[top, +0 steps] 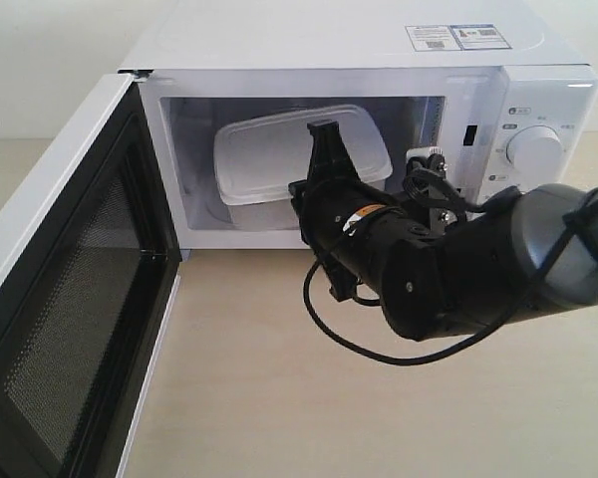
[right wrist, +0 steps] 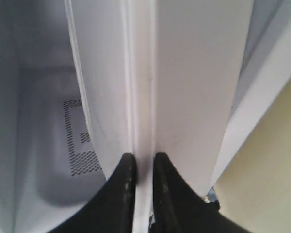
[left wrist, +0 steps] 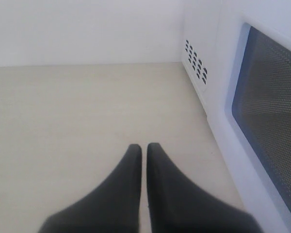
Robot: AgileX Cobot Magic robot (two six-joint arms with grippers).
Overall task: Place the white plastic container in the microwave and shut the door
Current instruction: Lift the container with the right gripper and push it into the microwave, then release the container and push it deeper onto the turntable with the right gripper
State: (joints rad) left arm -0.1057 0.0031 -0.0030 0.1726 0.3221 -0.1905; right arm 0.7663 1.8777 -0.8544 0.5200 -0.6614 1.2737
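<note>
Right hand (top: 324, 139) reaches into the open front of the microwave (top: 329, 40), its arm coming in low across the table (top: 279, 398) from the right with the wrist turned so one dark finger stands upright against the white plastic container (top: 269, 149). In the right wrist view the hand (right wrist: 140, 158) is pinched narrow on the container's (right wrist: 194, 97) rim, a fingertip on each side of the thin edge.

Left hand (left wrist: 144, 148) hangs over bare table (left wrist: 63, 121) with its fingers drawn almost together and nothing between them. It is near the outer face of the door (left wrist: 266, 97) and the vented side wall (left wrist: 196, 58) of the microwave.

The door (top: 70, 299) is swung fully open to the left, its black inner frame and mesh window facing the table in front of the oven. The opening is unobstructed apart from the arm.

The container sits inside the cavity, toward its left and back, its lid tipped toward the opening. Whether its base rests on the cavity floor cannot be told. Its lid is on and its contents do not show.
</note>
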